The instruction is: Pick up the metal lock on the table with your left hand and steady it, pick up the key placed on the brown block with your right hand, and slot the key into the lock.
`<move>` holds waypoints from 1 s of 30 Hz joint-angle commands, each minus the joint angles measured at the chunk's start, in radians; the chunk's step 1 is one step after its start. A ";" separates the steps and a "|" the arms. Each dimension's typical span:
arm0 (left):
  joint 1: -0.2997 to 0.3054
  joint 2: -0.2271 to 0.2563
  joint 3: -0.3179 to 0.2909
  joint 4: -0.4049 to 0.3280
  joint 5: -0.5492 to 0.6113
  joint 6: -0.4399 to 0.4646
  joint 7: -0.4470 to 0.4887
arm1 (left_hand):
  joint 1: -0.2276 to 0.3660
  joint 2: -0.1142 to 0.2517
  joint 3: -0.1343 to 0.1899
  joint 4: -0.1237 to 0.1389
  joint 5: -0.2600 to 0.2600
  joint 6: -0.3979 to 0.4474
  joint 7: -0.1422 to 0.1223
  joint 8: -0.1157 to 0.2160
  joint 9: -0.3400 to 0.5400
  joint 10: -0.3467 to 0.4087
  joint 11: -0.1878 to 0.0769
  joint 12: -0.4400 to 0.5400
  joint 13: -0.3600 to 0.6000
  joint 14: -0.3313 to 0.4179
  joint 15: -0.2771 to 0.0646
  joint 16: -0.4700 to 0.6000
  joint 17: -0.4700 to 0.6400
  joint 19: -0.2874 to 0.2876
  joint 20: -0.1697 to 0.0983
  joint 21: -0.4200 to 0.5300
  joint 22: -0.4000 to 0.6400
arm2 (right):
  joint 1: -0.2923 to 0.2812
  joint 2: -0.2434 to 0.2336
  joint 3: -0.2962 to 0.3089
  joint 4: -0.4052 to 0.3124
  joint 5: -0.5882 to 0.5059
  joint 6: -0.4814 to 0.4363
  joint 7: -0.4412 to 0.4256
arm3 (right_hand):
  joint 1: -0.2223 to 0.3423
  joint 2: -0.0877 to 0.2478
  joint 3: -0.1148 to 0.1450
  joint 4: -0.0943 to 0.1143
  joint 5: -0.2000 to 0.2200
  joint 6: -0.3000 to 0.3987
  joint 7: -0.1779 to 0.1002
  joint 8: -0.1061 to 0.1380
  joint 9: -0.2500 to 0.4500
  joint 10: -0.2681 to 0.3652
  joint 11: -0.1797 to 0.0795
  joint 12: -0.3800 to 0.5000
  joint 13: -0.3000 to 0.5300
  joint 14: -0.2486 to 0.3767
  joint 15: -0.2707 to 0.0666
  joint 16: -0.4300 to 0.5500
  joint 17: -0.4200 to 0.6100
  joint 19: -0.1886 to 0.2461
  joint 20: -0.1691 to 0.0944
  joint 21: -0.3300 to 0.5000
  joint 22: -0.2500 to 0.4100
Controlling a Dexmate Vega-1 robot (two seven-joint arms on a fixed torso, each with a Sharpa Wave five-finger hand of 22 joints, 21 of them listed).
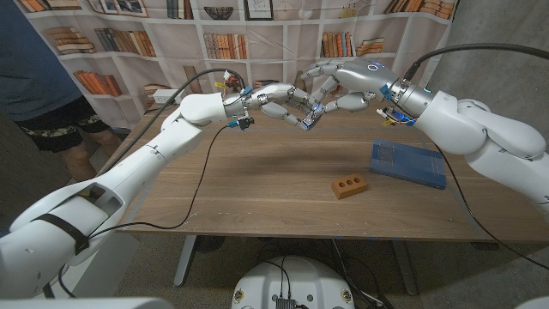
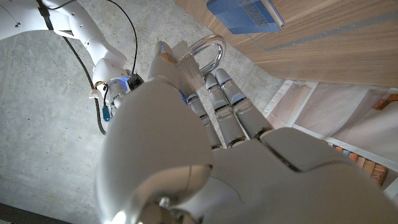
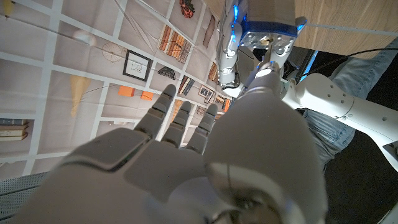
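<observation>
fingers (image 2: 214, 102) grip lock (image 2: 205, 53) | silver body, curved steel shackle

A matt, grained wooden table top (image 1: 257, 184) is observed, bearing a brown block (image 1: 349, 185) of dull finish and a blue hardcover book (image 1: 409, 162). The metal lock (image 2: 198, 65) is seen with a bright, polished shackle and a brushed body. The left hand (image 1: 279, 97) and right hand (image 1: 343, 86) are cased in smooth, glossy silver-grey shells.
</observation>
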 commanded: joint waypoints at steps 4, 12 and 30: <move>0.003 0.008 -0.002 -0.007 -0.005 0.004 -0.004 | -0.005 0.000 -0.001 0.006 0.002 0.001 0.006 0.008 0.001 -0.001 0.002 0.004 0.004 -0.005 -0.116 0.007 0.002 -0.005 -0.049 0.006 0.005 | 0.002 0.003 -0.004 -0.001 -0.014 0.010 -0.014 | 0.013 0.005 -0.002 0.007 0.004 -0.001 0.003 0.005 0.004 0.010 0.000 0.007 0.002 0.010 -0.044 0.006 0.002 0.011 0.005 0.006 0.003; 0.002 0.008 -0.002 -0.004 -0.009 0.004 -0.009 | -0.006 0.002 -0.001 0.007 0.002 0.003 0.006 0.008 0.001 0.000 0.008 0.004 0.004 -0.007 -0.113 0.007 0.002 -0.007 -0.048 0.006 0.005 | -0.002 0.015 -0.002 0.014 -0.094 0.068 -0.099 | 0.013 0.003 -0.004 0.008 0.004 -0.001 0.003 0.006 0.004 0.017 0.000 0.009 0.002 0.025 -0.048 0.010 0.002 0.026 0.000 0.011 0.003; 0.008 0.012 -0.005 -0.010 -0.018 0.005 -0.015 | -0.009 0.005 0.000 0.010 0.002 0.001 0.006 0.008 0.001 0.000 0.008 0.005 0.004 -0.012 -0.111 0.007 0.003 -0.005 -0.044 0.009 0.005 | -0.008 0.024 -0.001 0.005 -0.111 0.047 -0.078 | 0.016 0.002 -0.011 0.011 0.005 0.003 0.003 0.008 0.008 0.028 -0.001 0.009 0.003 0.028 -0.049 0.007 0.002 0.030 0.000 0.009 0.004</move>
